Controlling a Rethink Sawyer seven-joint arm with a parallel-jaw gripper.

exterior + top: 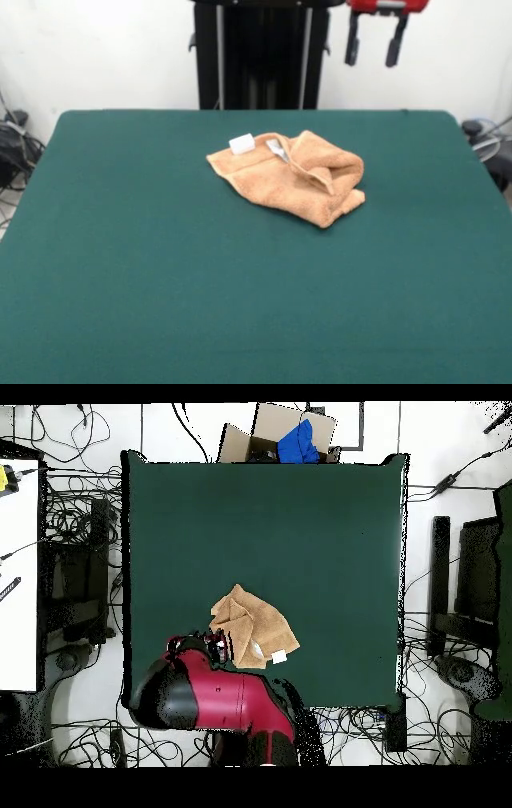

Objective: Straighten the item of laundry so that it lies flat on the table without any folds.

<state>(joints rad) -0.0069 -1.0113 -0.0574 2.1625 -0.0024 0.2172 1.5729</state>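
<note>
Table (120, 280): dark green top; the near half lies bare, with wide open margins left and right of the cloth.
Towel (292, 176): peach-orange terry, rumpled and folded over itself, lying past the table's middle toward the far edge, well clear of every border.
Tag (242, 144): small, white, at the towel's far left corner; no writing can be read on it.
Gripper (374, 42): red body, two dark fingers hanging spread apart, holding nothing; raised above and beyond the towel's right side, not touching it.
Arm (215, 694): red and black, seen from overhead at the table edge beside the towel.
</note>
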